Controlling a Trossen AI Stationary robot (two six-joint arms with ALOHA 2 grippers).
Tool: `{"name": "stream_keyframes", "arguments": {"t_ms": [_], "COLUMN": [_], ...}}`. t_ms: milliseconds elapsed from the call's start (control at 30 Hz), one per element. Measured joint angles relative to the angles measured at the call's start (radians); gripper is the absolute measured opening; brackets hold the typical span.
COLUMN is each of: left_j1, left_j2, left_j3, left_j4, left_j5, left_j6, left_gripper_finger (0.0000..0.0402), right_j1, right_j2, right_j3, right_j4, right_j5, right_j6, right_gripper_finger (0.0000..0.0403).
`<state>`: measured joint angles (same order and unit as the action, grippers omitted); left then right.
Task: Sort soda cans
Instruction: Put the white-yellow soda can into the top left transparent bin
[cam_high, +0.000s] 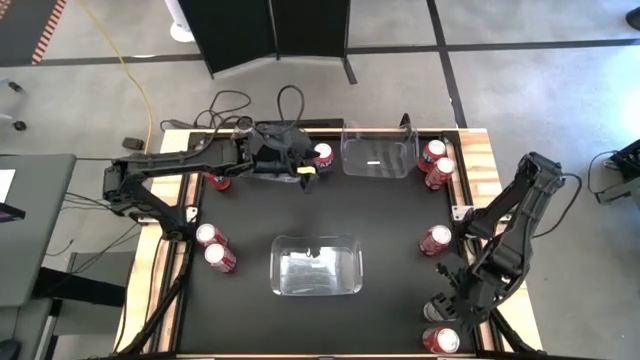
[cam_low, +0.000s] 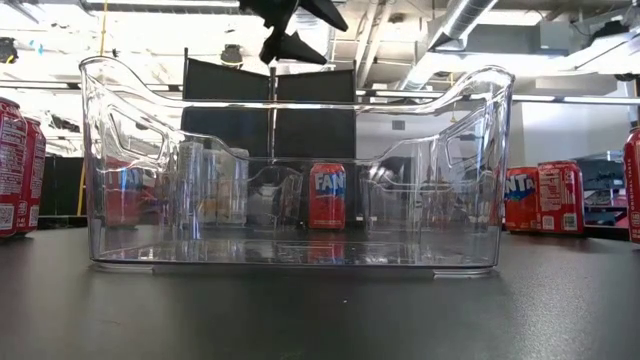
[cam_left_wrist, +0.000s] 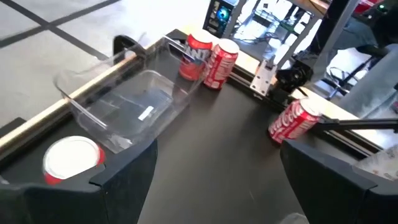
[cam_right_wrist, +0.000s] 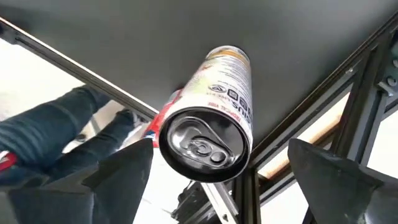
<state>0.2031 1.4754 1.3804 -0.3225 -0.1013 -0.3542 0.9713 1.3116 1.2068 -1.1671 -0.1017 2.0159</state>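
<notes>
The soda cans are small cylinders with silver tops, most of them red with white lettering; on the black bench (cam_high: 400, 250) two red cans (cam_high: 214, 247) stand together near the left edge, two more (cam_high: 436, 163) at the far right beside the far clear bin (cam_high: 378, 155), and a single red can (cam_high: 435, 240) stands at the right edge; another red can (cam_high: 441, 340) stands upright at the near right corner; a red can (cam_high: 322, 156) stands at the far edge between the left gripper and the far bin, and one more red can (cam_high: 220, 180) shows under the left arm; the near clear bin (cam_high: 316, 266) sits mid-bench.

The left gripper (cam_high: 305, 172) hovers at the far edge with its fingers spread and nothing between them; the red can beside it stands just off its left finger (cam_left_wrist: 127, 168), close but not gripped.

The right gripper (cam_high: 447, 300) is low at the near right side, fingers wide apart; in the right wrist view a pale silver-grey can (cam_right_wrist: 214, 118) with small print, its pull-tab top facing the camera, sits between the two fingers (cam_right_wrist: 118, 174); gaps show on both sides, so the can is not gripped.
</notes>
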Motion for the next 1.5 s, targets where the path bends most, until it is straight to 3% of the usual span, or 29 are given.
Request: {"name": "stream_keyframes", "arguments": {"t_ms": [367, 667, 1167, 1300, 1500], "left_j1": [-0.043, -0.049, -0.091, -0.096, -0.110], "left_j2": [0.000, 0.000, 0.000, 0.000, 0.000], "left_j3": [0.000, 0.000, 0.000, 0.000, 0.000], "left_j4": [0.000, -0.001, -0.003, -0.013, -0.030], "left_j5": [-0.016, -0.016, -0.022, -0.022, -0.021], "left_j6": [-0.014, -0.028, -0.050, -0.054, -0.054], "left_gripper_finger": [0.0334, 0.0334, 0.0334, 0.0334, 0.0334], "right_j1": [0.017, 0.015, 0.031, 0.038, 0.044], "right_j2": [0.093, 0.120, 0.134, 0.134, 0.134], "right_j3": [-0.002, 0.000, 0.000, 0.000, 0.000], "right_j4": [-0.001, 0.022, 0.025, 0.034, 0.056], "right_j5": [0.083, 0.085, 0.071, 0.071, 0.071], "right_j6": [-0.005, -0.032, -0.034, -0.027, -0.024], "right_gripper_finger": [0.0400, 0.0397, 0.0295, 0.0302, 0.0351]}}
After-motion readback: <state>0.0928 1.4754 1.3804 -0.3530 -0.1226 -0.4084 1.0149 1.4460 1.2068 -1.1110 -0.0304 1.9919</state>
